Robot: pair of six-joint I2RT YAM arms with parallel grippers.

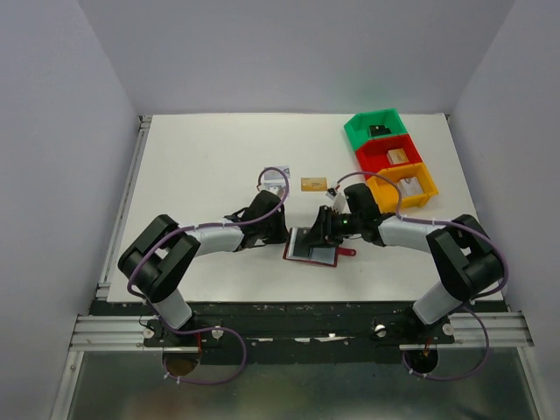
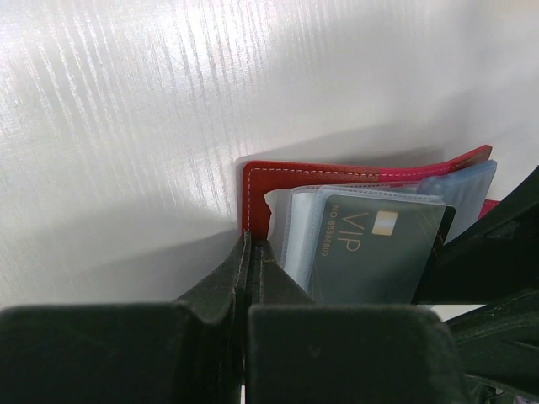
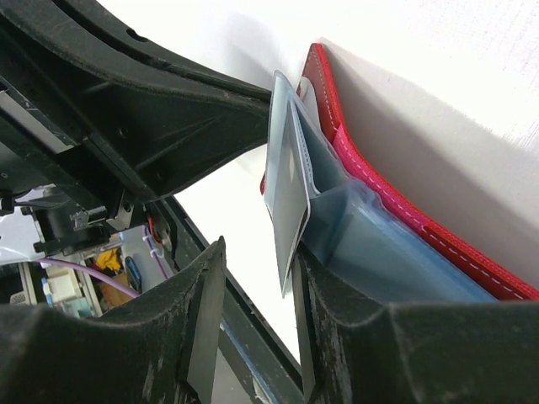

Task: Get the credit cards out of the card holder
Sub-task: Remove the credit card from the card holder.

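The dark red card holder lies open on the white table between both grippers. My left gripper is shut on its red left edge. A dark grey card marked VIP stands in the clear sleeves. My right gripper is open around the lower corner of a grey card that sticks out of the blue lining. That card rests against the right finger, with a gap to the left one. A gold-tan card lies loose on the table behind the holder.
Green, red and orange bins stand in a row at the back right, with small items in them. A pale flat piece lies under the left arm's purple cable. The two grippers are close together over the holder.
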